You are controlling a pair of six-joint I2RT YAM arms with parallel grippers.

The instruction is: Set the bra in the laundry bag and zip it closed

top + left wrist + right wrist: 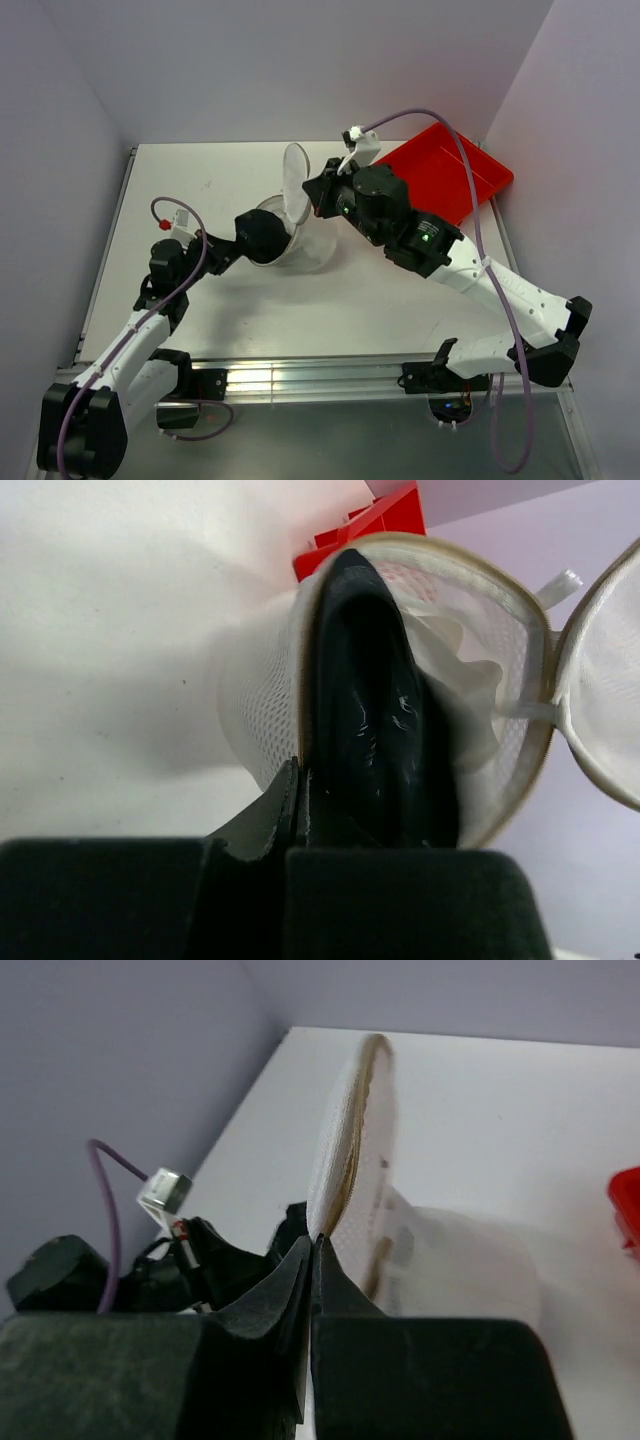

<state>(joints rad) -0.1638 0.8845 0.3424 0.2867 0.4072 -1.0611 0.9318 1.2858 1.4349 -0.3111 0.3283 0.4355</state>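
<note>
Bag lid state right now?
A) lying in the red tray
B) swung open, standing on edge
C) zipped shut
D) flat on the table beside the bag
B: the lid stands upright above the open laundry bag, its edge pinched in the right claw.

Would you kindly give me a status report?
Left tool shut on black cloth at laundry bag rim. Right tool shut on lid, raised. Bag unzipped, white fabric inside.

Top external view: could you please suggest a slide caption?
Left hand pinches black cloth at the rim of the laundry bag while right hand grips its open lid.
</note>
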